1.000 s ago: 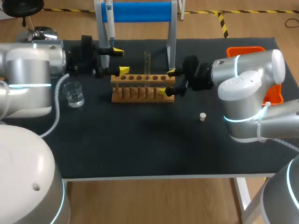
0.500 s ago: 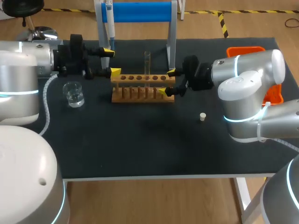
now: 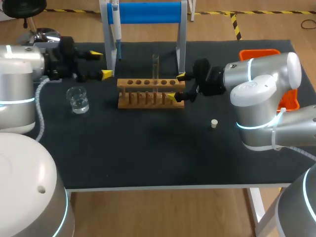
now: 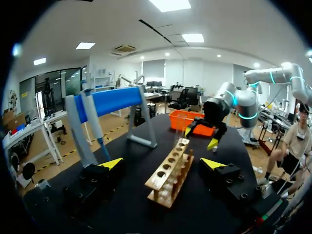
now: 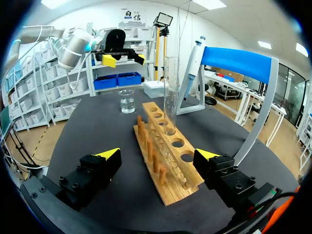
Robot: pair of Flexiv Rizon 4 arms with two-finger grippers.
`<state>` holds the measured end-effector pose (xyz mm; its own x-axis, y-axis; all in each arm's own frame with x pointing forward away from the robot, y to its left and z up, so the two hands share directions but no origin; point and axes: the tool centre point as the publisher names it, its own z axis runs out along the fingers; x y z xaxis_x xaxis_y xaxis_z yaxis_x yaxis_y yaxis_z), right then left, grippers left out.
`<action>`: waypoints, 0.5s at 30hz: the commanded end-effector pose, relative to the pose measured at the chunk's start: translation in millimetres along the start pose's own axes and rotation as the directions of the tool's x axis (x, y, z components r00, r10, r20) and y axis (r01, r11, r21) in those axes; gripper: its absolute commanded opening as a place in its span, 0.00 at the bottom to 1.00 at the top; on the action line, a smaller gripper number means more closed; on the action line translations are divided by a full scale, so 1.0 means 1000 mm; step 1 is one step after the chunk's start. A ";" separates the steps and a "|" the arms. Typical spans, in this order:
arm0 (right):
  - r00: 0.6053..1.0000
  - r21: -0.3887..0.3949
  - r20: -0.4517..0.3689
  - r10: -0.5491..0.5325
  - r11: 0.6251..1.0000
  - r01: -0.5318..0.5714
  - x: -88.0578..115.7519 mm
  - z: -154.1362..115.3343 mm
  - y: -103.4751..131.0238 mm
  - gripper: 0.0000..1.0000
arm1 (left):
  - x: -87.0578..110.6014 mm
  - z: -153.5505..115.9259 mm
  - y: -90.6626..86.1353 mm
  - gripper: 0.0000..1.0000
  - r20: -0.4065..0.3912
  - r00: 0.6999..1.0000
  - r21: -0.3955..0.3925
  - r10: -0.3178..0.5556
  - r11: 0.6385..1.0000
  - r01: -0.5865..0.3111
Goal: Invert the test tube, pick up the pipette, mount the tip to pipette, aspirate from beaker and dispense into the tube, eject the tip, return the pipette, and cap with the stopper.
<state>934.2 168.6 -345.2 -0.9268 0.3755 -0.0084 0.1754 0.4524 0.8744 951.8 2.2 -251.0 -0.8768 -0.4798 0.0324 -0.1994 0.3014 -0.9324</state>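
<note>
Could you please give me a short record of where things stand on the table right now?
test tube: upright in wooden rack
pipette: hanging on blue stand
beaker: on table, some clear liquid
stopper: loose on table
left gripper: open, empty, near stand
right gripper: open, straddling rack end, not touching

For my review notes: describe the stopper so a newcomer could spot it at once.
Find the wooden rack mid-table. Right of it, nearer the front edge, the stopper sits alone on the black table. It is a small cream plug; the beaker left of the rack is clear glass.
</note>
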 end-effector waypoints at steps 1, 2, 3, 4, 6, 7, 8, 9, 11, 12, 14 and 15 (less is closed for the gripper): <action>1.000 0.000 0.000 0.000 1.000 0.000 0.000 0.000 0.000 1.00 | -0.024 -0.064 0.022 1.00 0.164 0.985 -0.030 -0.059 0.997 0.065; 1.000 0.000 0.000 0.000 1.000 0.000 0.000 0.000 0.000 1.00 | -0.032 -0.075 0.028 1.00 0.195 0.979 -0.041 -0.066 0.996 0.076; 1.000 0.000 0.000 0.000 1.000 0.000 0.000 0.000 0.000 1.00 | -0.043 -0.087 0.036 1.00 0.236 0.969 -0.054 -0.079 0.994 0.095; 1.000 0.000 0.000 0.000 1.000 0.000 0.000 0.000 0.000 1.00 | -0.051 -0.096 0.041 1.00 0.266 0.959 -0.058 -0.095 0.992 0.114; 1.000 0.000 0.000 0.000 1.000 0.000 0.000 0.000 0.000 1.00 | -0.064 -0.111 0.051 1.00 0.320 0.941 -0.080 -0.106 0.987 0.138; 1.000 0.000 0.000 0.000 1.000 0.000 0.000 0.000 0.000 1.00 | -0.070 -0.118 0.055 1.00 0.348 0.930 -0.083 -0.118 0.984 0.156; 1.000 0.000 0.000 0.000 1.000 0.000 0.000 0.000 0.000 1.00 | -0.075 -0.124 0.058 1.00 0.366 0.922 -0.084 -0.125 0.983 0.166; 1.000 0.000 0.000 0.000 1.000 0.000 0.000 0.000 0.000 1.00 | -0.079 -0.129 0.061 1.00 0.390 0.913 -0.098 -0.122 0.980 0.173; 1.000 0.000 0.000 0.000 1.000 0.000 0.000 0.000 0.000 1.00 | -0.087 -0.138 0.066 1.00 0.420 0.897 -0.095 -0.138 0.976 0.195; 1.000 0.000 0.000 0.000 1.000 0.000 0.000 0.000 0.000 1.00 | -0.090 -0.142 0.069 1.00 0.440 0.888 -0.102 -0.138 0.974 0.201; 1.000 0.000 0.000 0.000 1.000 0.000 0.000 0.000 0.000 1.00 | -0.096 -0.148 0.071 1.00 0.465 0.874 -0.101 -0.143 0.972 0.213; 1.000 0.000 0.000 0.000 1.000 0.000 0.000 0.000 0.000 1.00 | -0.098 -0.151 0.072 1.00 0.477 0.867 -0.103 -0.145 0.970 0.219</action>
<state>934.2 168.7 -345.2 -0.9268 0.3754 -0.0084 0.1753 0.4524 0.8744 964.9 199.2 -273.6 -0.5633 -0.8261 0.0147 -0.4229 0.2729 -0.8641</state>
